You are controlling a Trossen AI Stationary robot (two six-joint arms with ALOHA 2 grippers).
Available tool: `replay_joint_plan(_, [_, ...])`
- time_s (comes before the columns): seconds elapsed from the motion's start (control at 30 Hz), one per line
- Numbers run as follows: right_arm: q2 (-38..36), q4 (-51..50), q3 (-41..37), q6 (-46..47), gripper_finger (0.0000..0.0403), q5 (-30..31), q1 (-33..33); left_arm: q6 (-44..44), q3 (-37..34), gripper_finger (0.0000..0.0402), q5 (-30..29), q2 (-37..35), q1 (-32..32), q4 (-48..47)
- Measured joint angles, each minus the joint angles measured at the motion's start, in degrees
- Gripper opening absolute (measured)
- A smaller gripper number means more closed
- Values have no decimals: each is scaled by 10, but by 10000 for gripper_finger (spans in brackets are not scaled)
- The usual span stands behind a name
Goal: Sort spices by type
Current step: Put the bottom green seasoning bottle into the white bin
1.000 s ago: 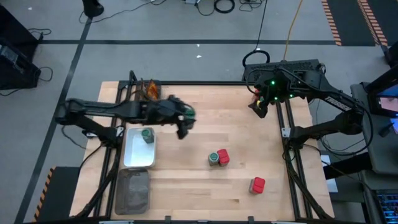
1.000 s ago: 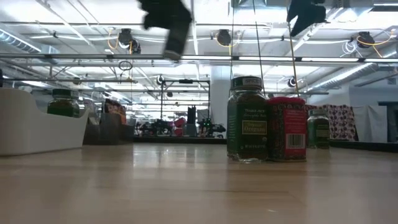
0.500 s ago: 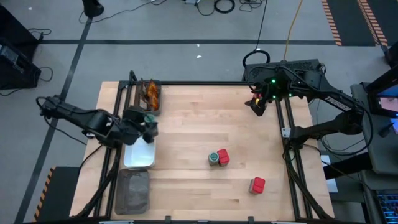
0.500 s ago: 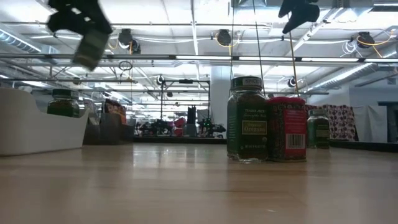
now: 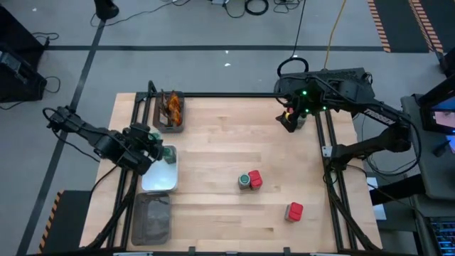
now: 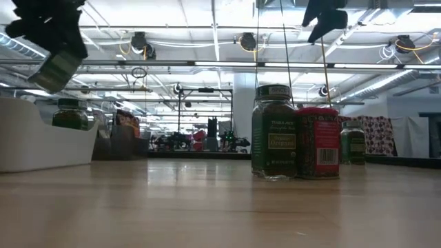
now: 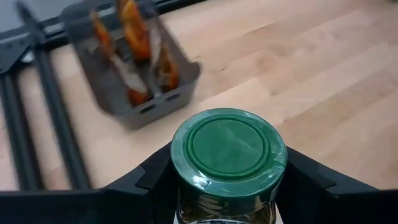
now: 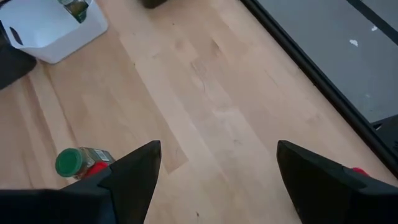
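My left gripper (image 7: 227,186) is clamped on a jar (image 7: 228,163) below its lid; rigid, slick glass. Right gripper (image 8: 217,180) gapes idle.

Left arm reaching in from frame left in the high view, left gripper (image 5: 155,151) raised at mid left, fingers closed around a green-lidded jar (image 7: 228,163). Right arm folded at upper right, right gripper (image 5: 288,122) parked there, fingers spread wide, holding nothing.
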Motion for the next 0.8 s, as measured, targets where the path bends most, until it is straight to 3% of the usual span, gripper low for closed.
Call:
replay_joint_plan(0.23, [25, 0, 0, -1, 303, 0, 0, -79, -9, 204, 18, 10, -8, -50])
replay_joint_plan(0.47, [29, 0, 0, 2, 303, 0, 0, -141, -67, 204, 57, 41, -7, -52])
replay_joint_plan(0.8, [26, 0, 0, 13, 303, 0, 0, -234, -97, 204, 7, 81, -7, -42])
